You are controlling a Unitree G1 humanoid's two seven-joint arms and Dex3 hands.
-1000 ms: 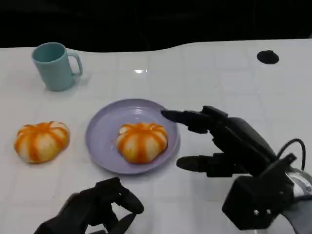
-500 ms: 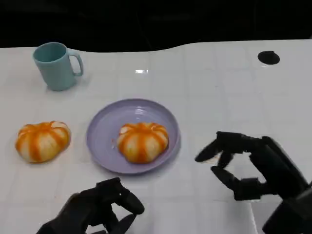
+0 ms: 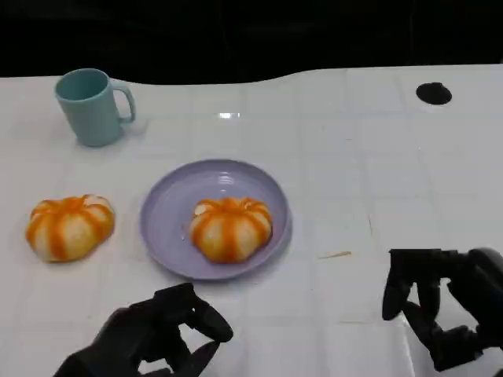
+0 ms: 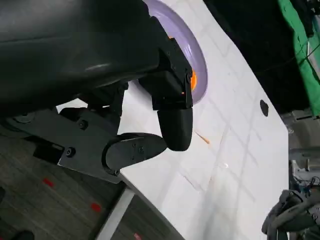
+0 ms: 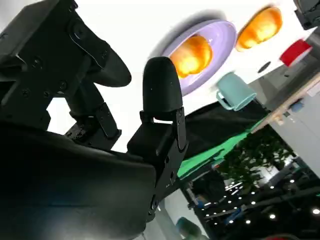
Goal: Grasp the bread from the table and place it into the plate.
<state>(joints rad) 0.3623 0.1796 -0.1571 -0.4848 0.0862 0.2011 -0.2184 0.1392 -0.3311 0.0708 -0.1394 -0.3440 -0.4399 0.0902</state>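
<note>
A glossy white worktop (image 3: 354, 157) marked with a faint grid of pale lines. A lavender plate (image 3: 161, 216) holds a bread bun (image 3: 230, 228) striped orange and cream. A second bun (image 3: 69, 226) has the same orange and cream stripes. A mug (image 3: 92, 106) is plain teal. Both robot hands, left (image 3: 149, 338) and right (image 3: 448, 302), are matte black.

left hand (image 3: 153, 338) curled — right hand (image 3: 444, 302) empty

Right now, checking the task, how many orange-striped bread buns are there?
2. One orange-striped bread bun lies in the round lavender plate; the other sits on the white table left of it. Nothing seems hidden.
</note>
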